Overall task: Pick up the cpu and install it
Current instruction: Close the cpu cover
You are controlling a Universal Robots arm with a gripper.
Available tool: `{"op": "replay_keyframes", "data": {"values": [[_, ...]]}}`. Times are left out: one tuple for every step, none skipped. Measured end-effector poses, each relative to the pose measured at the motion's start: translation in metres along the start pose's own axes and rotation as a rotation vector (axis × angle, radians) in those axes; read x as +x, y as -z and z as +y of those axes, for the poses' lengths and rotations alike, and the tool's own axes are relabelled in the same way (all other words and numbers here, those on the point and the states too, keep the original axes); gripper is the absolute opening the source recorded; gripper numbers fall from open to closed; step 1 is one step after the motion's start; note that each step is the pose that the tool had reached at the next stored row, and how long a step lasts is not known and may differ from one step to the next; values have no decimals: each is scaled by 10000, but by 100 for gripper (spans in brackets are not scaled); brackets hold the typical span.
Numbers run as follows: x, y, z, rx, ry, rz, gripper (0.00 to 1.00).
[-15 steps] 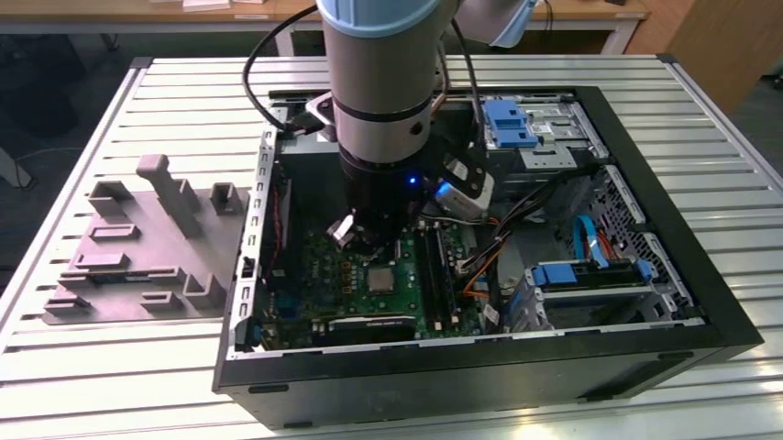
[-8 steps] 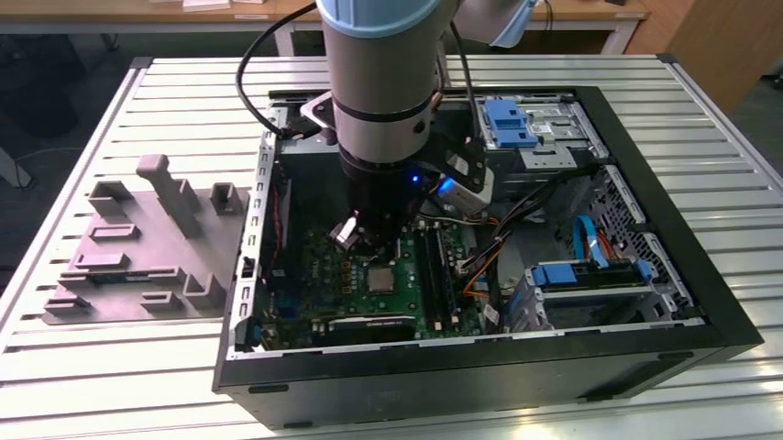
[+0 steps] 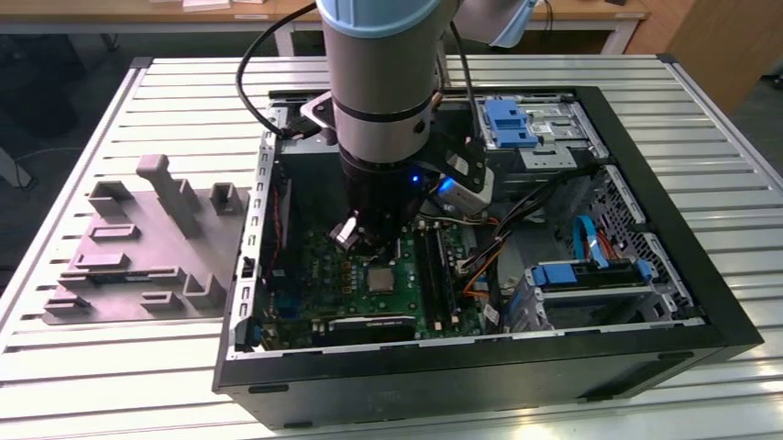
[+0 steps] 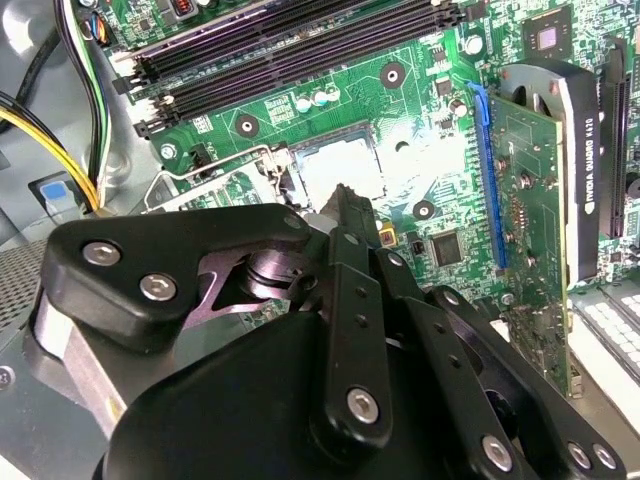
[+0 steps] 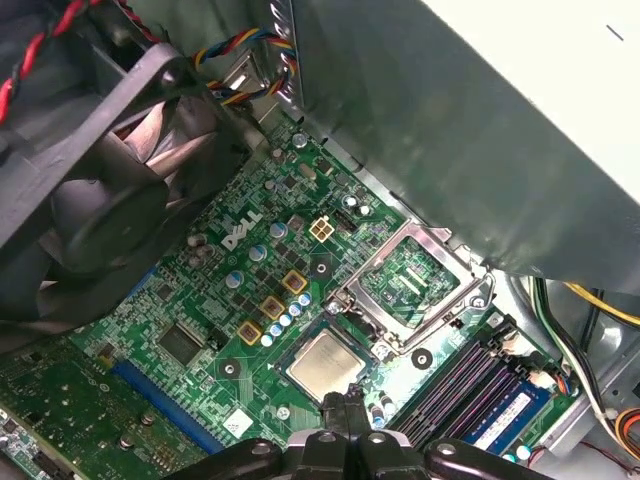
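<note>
Down inside the open computer case (image 3: 490, 367), on the green motherboard (image 5: 200, 300), the cpu (image 5: 325, 362) lies flat in its socket, pale metal top up, with the socket's metal retention frame (image 5: 412, 275) swung open and standing just beside it. Directly above the cpu hangs the pincer (image 5: 345, 412), its black fingertips (image 5: 352, 405) drawn together into a narrow point with nothing between them, close over one edge of the chip; whether they touch it cannot be told. In the second wrist view the pincer (image 4: 350, 205) points at the bright square of the cpu (image 4: 340, 165), and the long dark memory slots (image 4: 300, 45) run past the socket on its far side, while a graphics card (image 4: 540, 150) stands upright in its blue slot near the cpu. In the exterior view the robot arm (image 3: 380, 92) reaches straight down into the case over the cpu (image 3: 381, 278). Well apart from the cpu, outside the case, a grey plastic block (image 3: 135, 247) with upright posts rests on the slatted metal desk (image 3: 734, 183).
</note>
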State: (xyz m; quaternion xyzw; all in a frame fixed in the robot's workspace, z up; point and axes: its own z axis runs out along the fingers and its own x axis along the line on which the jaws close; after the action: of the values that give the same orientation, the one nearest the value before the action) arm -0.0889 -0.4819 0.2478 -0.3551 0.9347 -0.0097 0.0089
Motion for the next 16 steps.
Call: {"op": "replay_keyframes", "data": {"values": [[0,0,0,0,0,-1,11],[0,0,0,0,1,0,11],[0,0,0,0,1,0,11],[0,0,0,0,1,0,11],[0,0,0,0,5,0,11],[0,0,0,-1,22,0,11],[0,0,0,-1,56,-2,11],[0,0,0,-2,110,-4,11],[0,0,0,-2,192,-5,11],[0,0,0,-3,313,-8,11],[0,0,0,-4,462,-11,11],[0,-1,0,-6,631,-16,11],[0,-1,0,-8,805,-20,11],[0,-2,0,-10,981,-25,11],[0,-3,0,-11,1147,-29,11],[0,-5,0,-15,1258,-34,11]]}}
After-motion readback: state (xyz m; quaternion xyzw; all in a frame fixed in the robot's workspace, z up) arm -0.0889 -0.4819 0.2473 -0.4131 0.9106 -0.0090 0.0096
